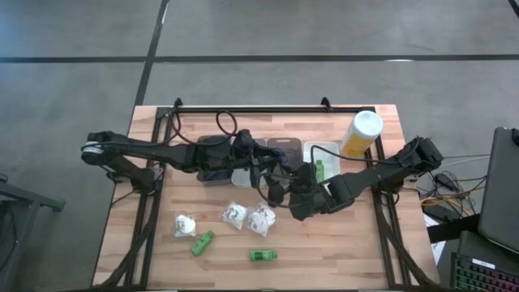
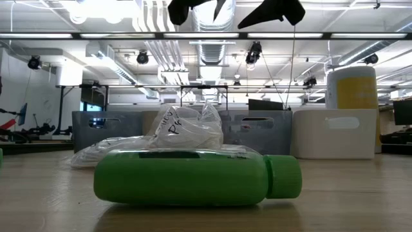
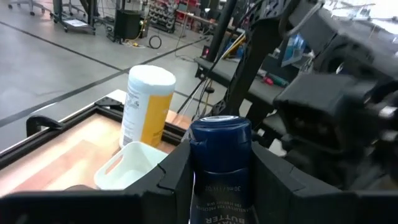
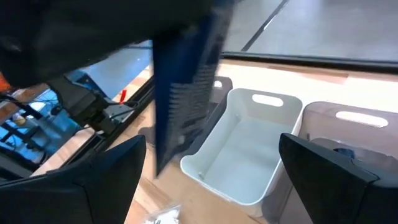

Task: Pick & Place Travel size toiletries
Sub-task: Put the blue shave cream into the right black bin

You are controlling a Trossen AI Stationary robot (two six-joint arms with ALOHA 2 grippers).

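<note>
My left gripper (image 3: 221, 171) (image 1: 270, 152) hovers above mid-table, shut on a small dark blue bottle (image 3: 220, 140) with a rounded cap. My right gripper (image 4: 214, 158) (image 1: 301, 203) is open just beside it; in its wrist view the blue bottle (image 4: 186, 81) hangs ahead of its fingers, untouched. On the near table lie three white crinkly bundles (image 1: 185, 225) (image 1: 234, 215) (image 1: 261, 219) and two green bottles on their sides (image 1: 202, 242) (image 1: 262, 255). Another green bottle (image 1: 319, 170) sits in the white tray (image 1: 322, 148). My left gripper pinches the dark blue bottle between its two fingers (image 3: 174, 171), on the body just below the cap (image 3: 220, 177). The bottle is lifted clear of the table, and its capped end sticks out past the fingertips. The rest of the body shows between the fingers.
Trays line the far middle of the table: dark ones (image 1: 215, 162) (image 1: 284, 146) and the white one. A tall yellow bottle with a white cap (image 1: 361, 132) stands at the far right. The table's left and right sides have black frame rails. A laptop (image 1: 499, 186) sits off the right edge.
</note>
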